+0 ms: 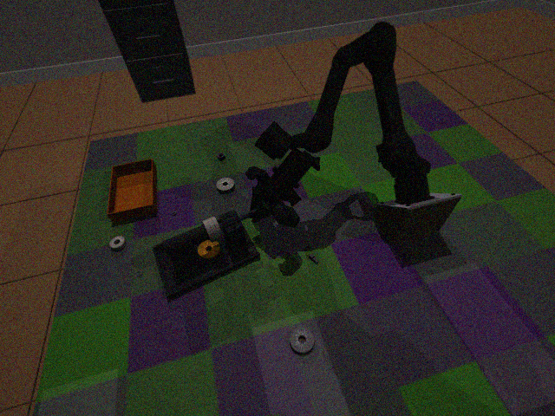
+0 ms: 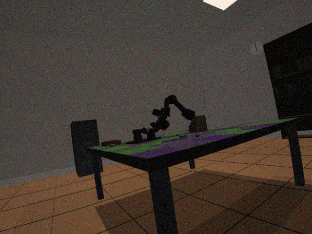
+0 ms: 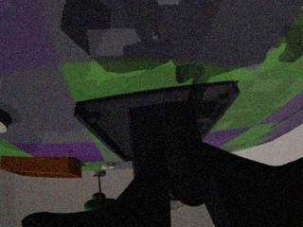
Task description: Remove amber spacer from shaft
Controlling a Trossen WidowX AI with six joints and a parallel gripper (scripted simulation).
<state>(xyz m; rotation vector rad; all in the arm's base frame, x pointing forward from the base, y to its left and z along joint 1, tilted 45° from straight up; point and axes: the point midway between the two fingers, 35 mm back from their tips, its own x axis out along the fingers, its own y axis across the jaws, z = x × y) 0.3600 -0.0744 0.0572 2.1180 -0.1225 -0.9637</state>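
Checkered tabletop (image 1: 170,331) (image 2: 161,148) | fingers (image 1: 257,215) nearly closed, gripping shaft (image 1: 247,216) | amber spacer (image 1: 208,249) lying flat

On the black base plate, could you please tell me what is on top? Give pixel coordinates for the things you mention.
The amber spacer (image 1: 208,249) lies flat on the black base plate (image 1: 168,293), with a pale spacer (image 1: 212,227) raised above it. Housing parts cover the rest; what lies behind them cannot be seen.
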